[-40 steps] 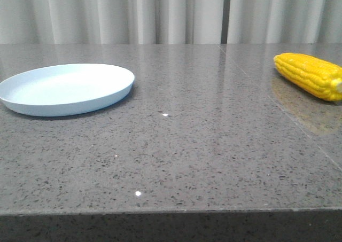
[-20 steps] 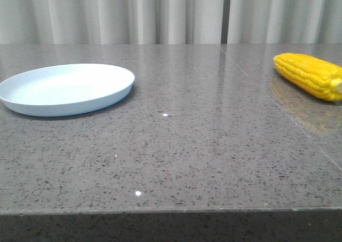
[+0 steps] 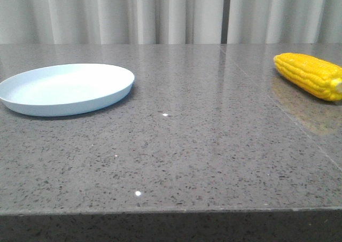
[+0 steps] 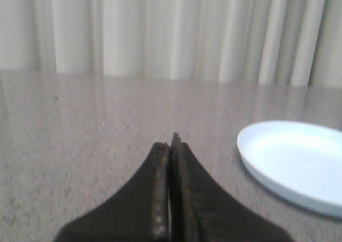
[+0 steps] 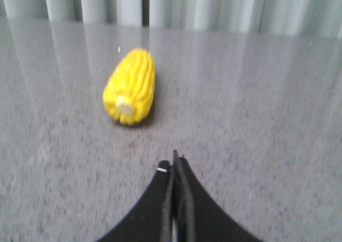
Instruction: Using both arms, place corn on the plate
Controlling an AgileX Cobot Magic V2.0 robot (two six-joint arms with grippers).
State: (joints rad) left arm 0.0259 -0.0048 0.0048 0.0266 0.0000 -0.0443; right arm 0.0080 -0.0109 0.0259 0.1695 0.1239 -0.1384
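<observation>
The corn point(image 3: 310, 75), bright yellow with a pale stub end, lies at three o'clock on the grey table point(image 3: 203, 146), running off the view's right edge. The plate point(image 3: 65, 88) (pale blue, bare) sits at nine o'clock, open stone between them. The left gripper point(image 4: 172, 146) and right gripper point(image 5: 175, 164) hover high, both clenched on nothing.
</observation>
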